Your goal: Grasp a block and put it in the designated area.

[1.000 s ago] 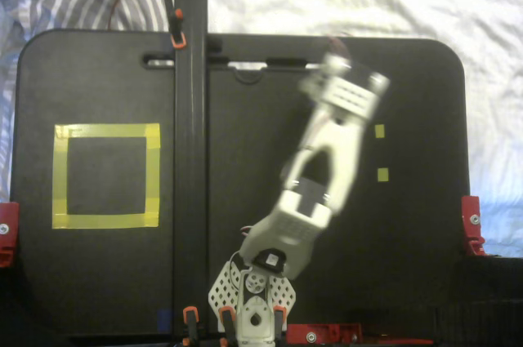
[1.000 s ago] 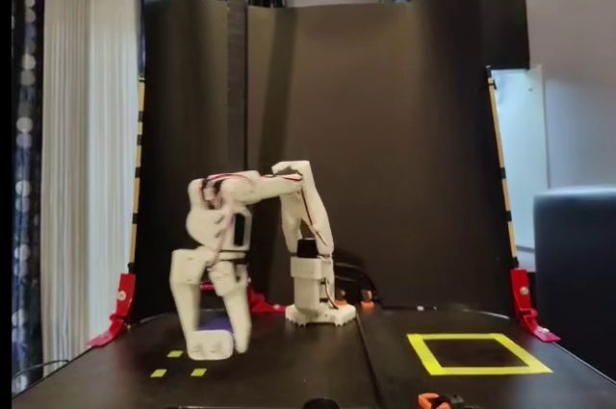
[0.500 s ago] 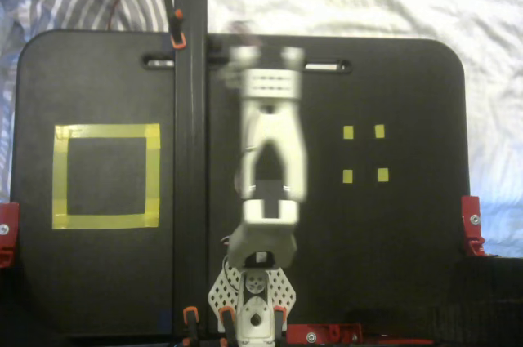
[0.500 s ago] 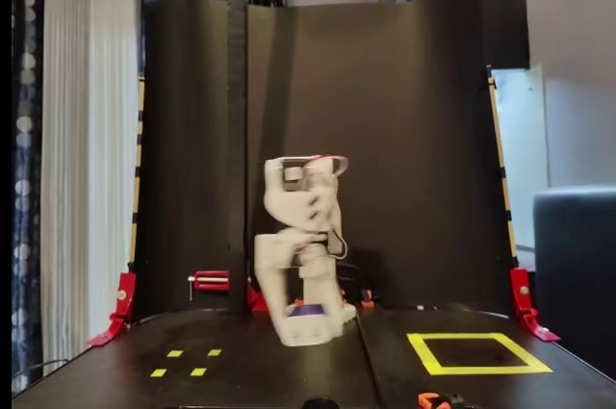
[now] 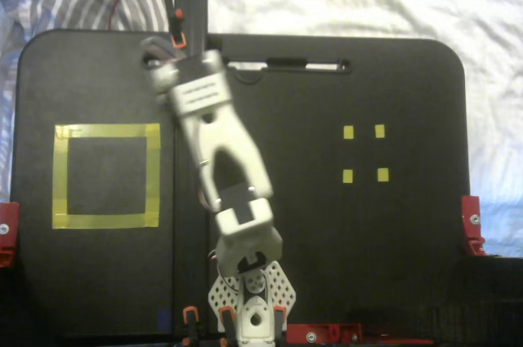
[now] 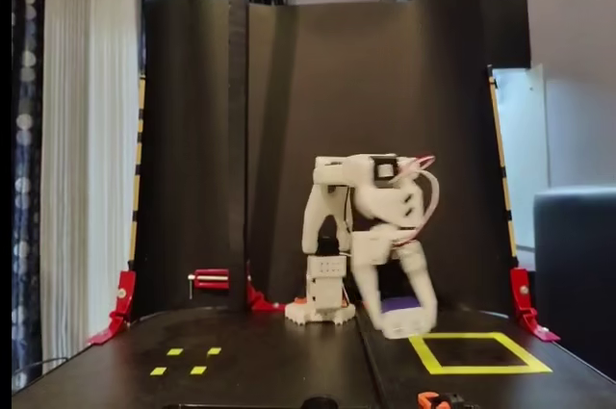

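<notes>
Robot arm carrying a small blue block toward a yellow-taped square, not yet over it.

In the side-on fixed view, nearest the camera lies the designated area (image 6: 478, 352), a yellow tape outline on the black surface (image 6: 289, 370). Just by its far-left corner hangs the hand (image 6: 399, 318), its two white fingers pinched on the block (image 6: 400, 304), a dark blue-purple piece held just above the surface. From above, the arm hides the hand and block; the square (image 5: 106, 175) sits to the left, and the arm crosses above a flat black strip. The risk, as I judge it: letting go now would drop the block outside or on the tape.
</notes>
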Robot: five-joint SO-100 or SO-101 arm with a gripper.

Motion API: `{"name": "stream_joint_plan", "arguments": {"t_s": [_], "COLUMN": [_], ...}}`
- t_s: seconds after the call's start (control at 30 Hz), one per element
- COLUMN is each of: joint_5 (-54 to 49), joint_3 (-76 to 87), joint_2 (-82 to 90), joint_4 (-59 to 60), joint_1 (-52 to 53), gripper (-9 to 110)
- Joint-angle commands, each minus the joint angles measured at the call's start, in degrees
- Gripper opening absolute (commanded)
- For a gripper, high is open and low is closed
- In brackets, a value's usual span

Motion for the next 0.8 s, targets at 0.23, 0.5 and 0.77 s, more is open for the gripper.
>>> {"name": "stream_joint_plan", "arguments": {"t_s": [0.23,0.5,0.77], "joint_5": [8.26,13.71,16.52], "joint_3": [-2.20,-2.20,-2.20], "joint_2": [0.18,-3.16,-5.98], "joint_4": [0.97,0.88,0.97], "joint_1": [-11.78,-18.81,-22.85], "gripper": [21,21,21]}}
